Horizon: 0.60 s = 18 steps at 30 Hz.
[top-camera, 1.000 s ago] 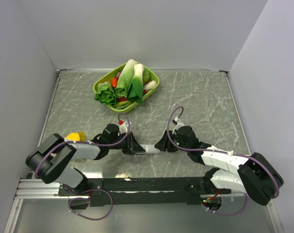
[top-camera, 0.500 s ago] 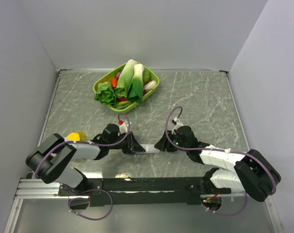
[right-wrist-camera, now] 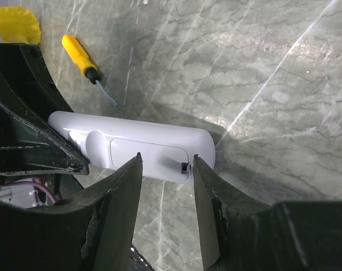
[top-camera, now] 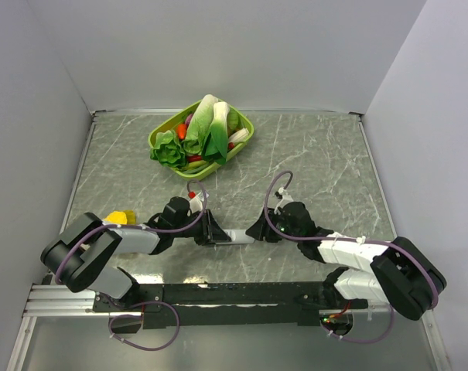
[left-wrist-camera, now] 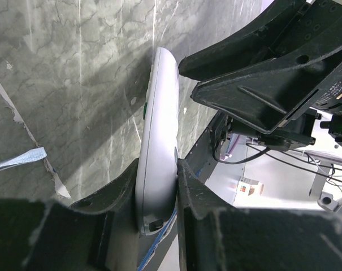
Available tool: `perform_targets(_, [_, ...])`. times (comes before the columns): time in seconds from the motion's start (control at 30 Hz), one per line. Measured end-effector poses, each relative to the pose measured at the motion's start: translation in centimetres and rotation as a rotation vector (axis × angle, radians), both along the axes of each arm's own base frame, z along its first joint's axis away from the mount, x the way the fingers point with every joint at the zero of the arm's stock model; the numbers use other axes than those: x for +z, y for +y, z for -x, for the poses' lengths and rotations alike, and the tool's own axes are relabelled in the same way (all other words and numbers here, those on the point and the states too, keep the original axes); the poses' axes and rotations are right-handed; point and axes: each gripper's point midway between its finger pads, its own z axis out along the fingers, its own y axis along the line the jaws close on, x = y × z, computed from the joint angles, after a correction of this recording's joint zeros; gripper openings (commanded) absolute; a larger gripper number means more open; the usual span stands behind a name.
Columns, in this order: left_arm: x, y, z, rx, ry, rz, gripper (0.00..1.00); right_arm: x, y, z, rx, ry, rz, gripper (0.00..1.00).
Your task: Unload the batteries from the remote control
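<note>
Barely anything has shifted: the right arm's elbow has drawn in slightly toward the middle, while the slim white plastic remote control (top-camera: 235,236) lies where it was, close to the table's near edge at about mid-width, its long axis running along that edge. On the face turned to the right wrist camera, a cover panel with a small dark catch sits flush in the remote control (right-wrist-camera: 137,147). The left gripper (top-camera: 212,230) is clamped on the remote's left end, a black finger pressed to each long side. The right gripper (right-wrist-camera: 167,164) stands partly open over the other end, its two fingers (right-wrist-camera: 122,192) apart along the remote's length with the catch between them; whether they touch the cover cannot be told. Just beyond the remote lies a yellow-handled screwdriver (right-wrist-camera: 83,59), with a crumpled yellow piece (right-wrist-camera: 15,23) farther toward the left edge. Bare grey-green marble tabletop (top-camera: 326,154) stretches toward the right edge and far-right corner. Near the far edge, left of middle, a lime-green plastic basket (top-camera: 153,140) holds leafy toy vegetables (top-camera: 206,127).
</note>
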Motion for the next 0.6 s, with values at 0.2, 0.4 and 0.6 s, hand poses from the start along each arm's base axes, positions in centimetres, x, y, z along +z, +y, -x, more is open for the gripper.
perform_targets(0.2, [-0.01,-0.01,0.03,0.000,0.000,0.000,0.01,0.08,0.03,0.48,0.003,0.005,-0.029,0.47])
perform_targets(0.4, [-0.04,-0.10,0.21,-0.006,0.002,-0.002,0.01,0.08,0.00,0.82,0.000,0.016,-0.046,0.47])
perform_targets(0.6, [-0.04,-0.15,0.25,-0.005,0.003,-0.002,0.01,0.12,0.01,0.85,-0.004,0.015,-0.062,0.47])
